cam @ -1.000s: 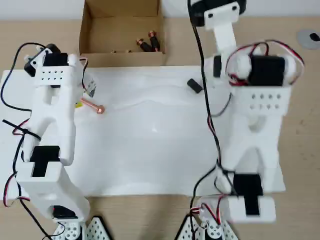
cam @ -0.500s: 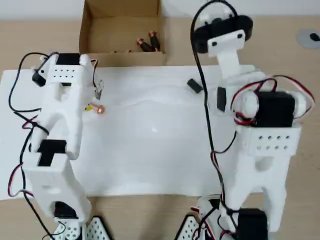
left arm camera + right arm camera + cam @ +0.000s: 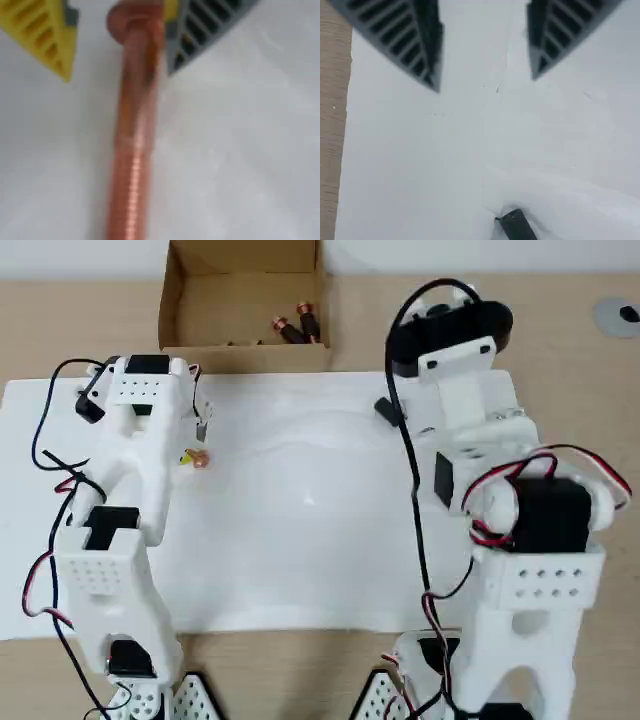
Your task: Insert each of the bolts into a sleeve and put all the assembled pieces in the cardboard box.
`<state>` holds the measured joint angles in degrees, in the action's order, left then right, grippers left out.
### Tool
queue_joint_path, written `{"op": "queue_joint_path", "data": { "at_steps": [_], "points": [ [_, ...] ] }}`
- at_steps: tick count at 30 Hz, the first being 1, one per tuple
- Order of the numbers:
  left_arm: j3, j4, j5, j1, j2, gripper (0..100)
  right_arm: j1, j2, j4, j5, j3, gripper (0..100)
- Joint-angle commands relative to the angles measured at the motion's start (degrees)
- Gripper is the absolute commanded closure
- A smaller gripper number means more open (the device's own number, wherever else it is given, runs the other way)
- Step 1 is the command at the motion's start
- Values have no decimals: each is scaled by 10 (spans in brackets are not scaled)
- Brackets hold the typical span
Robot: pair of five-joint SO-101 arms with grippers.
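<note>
**High view.** Shows the copper bolt lying flat near the left side of the white sheet that covers the counter, with the left gripper directly over it. Places the black sleeve well apart from the bolt, near the sheet's far edge beside the right arm. Puts the cardboard box beyond the sheet, with assembled pieces already inside.

**Left wrist view.** Shows the left gripper parted and holding nothing, straddling the bolt close to its head. Sets the grey finger touching or just beside the head and the yellow finger apart from the shaft. Suggests two likely faults:
- Uneven closing that nudges the round shaft sideways and rolls it out of reach.
- A hold so near the head that the long shaft swings or droops, spoiling its line-up with the sleeve.

Presents a smooth, glossy shaft with faint ridges toward its free end and a round flat head, probably slippery between hard fingers.

**Right wrist view.** Shows the right gripper spread wide and empty above the sheet, with the sleeve lying just ahead. Suggests a small, light piece, liable to skid or turn on the creased sheet if touched on one side first.
</note>
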<state>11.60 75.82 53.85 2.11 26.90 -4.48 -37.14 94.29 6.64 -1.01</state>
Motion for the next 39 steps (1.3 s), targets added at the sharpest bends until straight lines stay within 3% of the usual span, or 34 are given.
{"op": "queue_joint_path", "data": {
  "at_steps": [1,14,19,22,31,35,39],
  "points": [
    [25,-7,8,-4,0,864,10,-26,-12,5,0,850],
    [30,-8,6,25,75,867,10,-38,-12,48,1,850],
    [39,-20,-54,21,79,986,10,-38,-12,48,1,850],
    [57,-16,-71,22,78,995,10,-38,-12,47,1,850],
    [271,173,-133,20,78,995,10,-38,-12,45,1,850],
    [353,249,-236,19,79,997,10,-38,-12,45,1,850],
    [358,249,-396,19,58,997,10,-38,-12,45,1,850]
  ]
}}
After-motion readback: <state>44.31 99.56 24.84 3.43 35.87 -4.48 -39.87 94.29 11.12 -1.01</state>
